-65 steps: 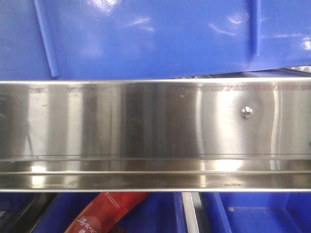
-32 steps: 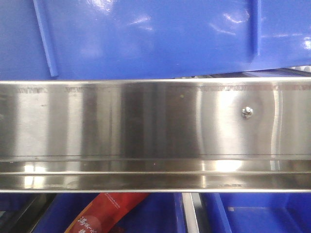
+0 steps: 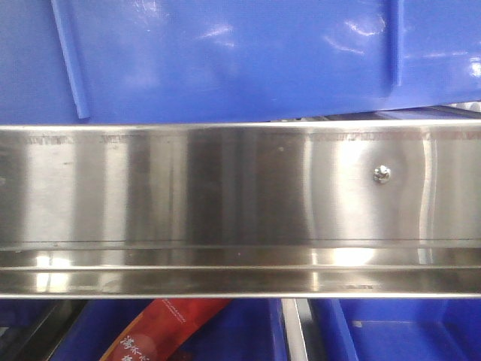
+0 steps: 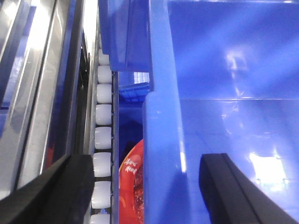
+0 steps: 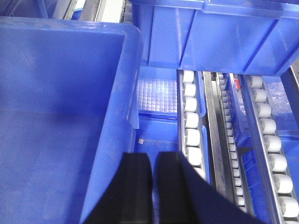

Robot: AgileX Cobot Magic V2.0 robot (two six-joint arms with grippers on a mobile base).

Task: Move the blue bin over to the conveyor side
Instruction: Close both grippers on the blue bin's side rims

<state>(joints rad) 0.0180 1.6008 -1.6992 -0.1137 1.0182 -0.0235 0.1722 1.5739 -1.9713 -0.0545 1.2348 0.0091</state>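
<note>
Two black fingers of the left gripper (image 4: 147, 163) stand wide apart astride the thick rim of the blue bin (image 4: 161, 116), one outside the wall and one over its glossy inside, with a gap showing on either side of the rim. Just beside that wall, in the left wrist view, a column of white rollers (image 4: 103, 135) runs along a steel track. A red packet (image 4: 132, 173) lies lower down in the gap between the rollers and the bin. The right gripper (image 5: 154, 158) hangs at the bin's outer corner with its jaws nearly together, only a thin slit between them and nothing seen inside it. Beyond it, more roller tracks lie side by side, with a lower blue tray (image 5: 156, 95) that has a gridded floor and another blue crate (image 5: 210, 37) across the top. From the front, the bin's ribbed wall fills the upper part, directly above a brushed stainless-steel rail (image 3: 225, 188) that spans the whole width and carries one screw (image 3: 382, 174). Under the rail are smaller blue bins (image 3: 406, 331) and the red packet.
</note>
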